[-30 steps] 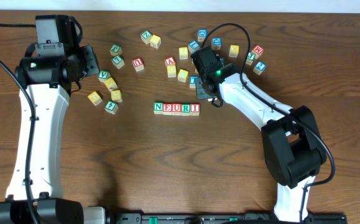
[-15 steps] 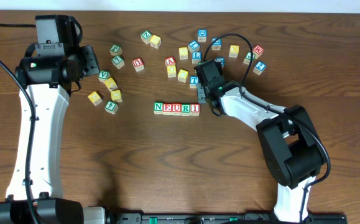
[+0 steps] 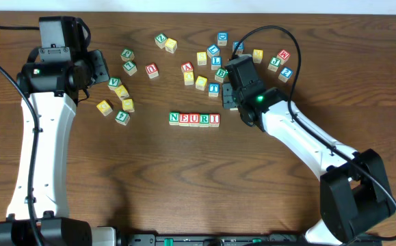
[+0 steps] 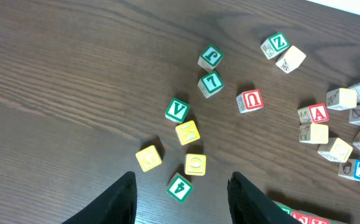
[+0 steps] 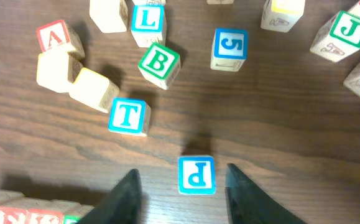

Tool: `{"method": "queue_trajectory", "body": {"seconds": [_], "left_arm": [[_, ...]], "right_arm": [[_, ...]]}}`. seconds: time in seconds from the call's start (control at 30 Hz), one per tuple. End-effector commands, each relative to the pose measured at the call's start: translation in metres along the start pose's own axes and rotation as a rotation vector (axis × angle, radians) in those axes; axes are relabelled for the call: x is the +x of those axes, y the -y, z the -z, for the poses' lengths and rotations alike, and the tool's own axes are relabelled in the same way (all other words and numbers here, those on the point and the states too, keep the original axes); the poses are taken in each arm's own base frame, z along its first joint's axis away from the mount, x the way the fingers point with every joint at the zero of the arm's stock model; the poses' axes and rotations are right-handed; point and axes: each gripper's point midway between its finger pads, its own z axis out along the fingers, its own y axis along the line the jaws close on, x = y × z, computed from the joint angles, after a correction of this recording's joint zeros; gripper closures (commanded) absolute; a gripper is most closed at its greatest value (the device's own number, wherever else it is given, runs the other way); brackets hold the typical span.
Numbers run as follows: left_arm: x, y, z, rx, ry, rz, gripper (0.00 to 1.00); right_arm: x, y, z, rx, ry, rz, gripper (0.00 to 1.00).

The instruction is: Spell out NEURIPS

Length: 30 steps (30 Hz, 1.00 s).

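Five cubes reading NEURI (image 3: 194, 119) lie in a row at the table's middle; the row's end shows at the bottom left of the right wrist view (image 5: 18, 214). A blue P cube (image 5: 196, 175) rests on the table to the right of that row, a gap away. My right gripper (image 5: 181, 171) is open above the P cube and not touching it. Overhead, the right gripper (image 3: 230, 101) hides the P cube. My left gripper (image 4: 183, 205) is open above a green cube (image 4: 180, 187). I cannot make out an S cube.
Loose cubes lie close behind the P cube: a blue T (image 5: 128, 116), a green B (image 5: 159, 63), a blue L (image 5: 147, 19) and a blue 5 (image 5: 230, 46). A green and yellow cluster (image 3: 119, 99) lies by the left arm. More cubes are scattered along the back (image 3: 184, 61).
The right gripper's jaws have spread and let go of the P cube. The right arm has risen. The left arm has not moved.
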Motion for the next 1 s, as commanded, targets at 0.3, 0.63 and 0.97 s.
{"method": "queue_trajectory", "body": {"seconds": [0.3,0.63,0.97], "left_arm": [[-0.006,-0.002,0.002,-0.006,0.013,0.009,0.53],[-0.006,-0.002,0.002,-0.006,0.014,0.009,0.53],[-0.006,-0.002,0.002,-0.006,0.013,0.009,0.53]], "right_arm": [[-0.004,-0.011,-0.031,-0.151,-0.178,0.032,0.73],[-0.009,0.015,-0.044,0.018,-0.171,-0.131,0.81],[0.023,-0.015,-0.071,-0.176,-0.277,0.056,0.88]]}}
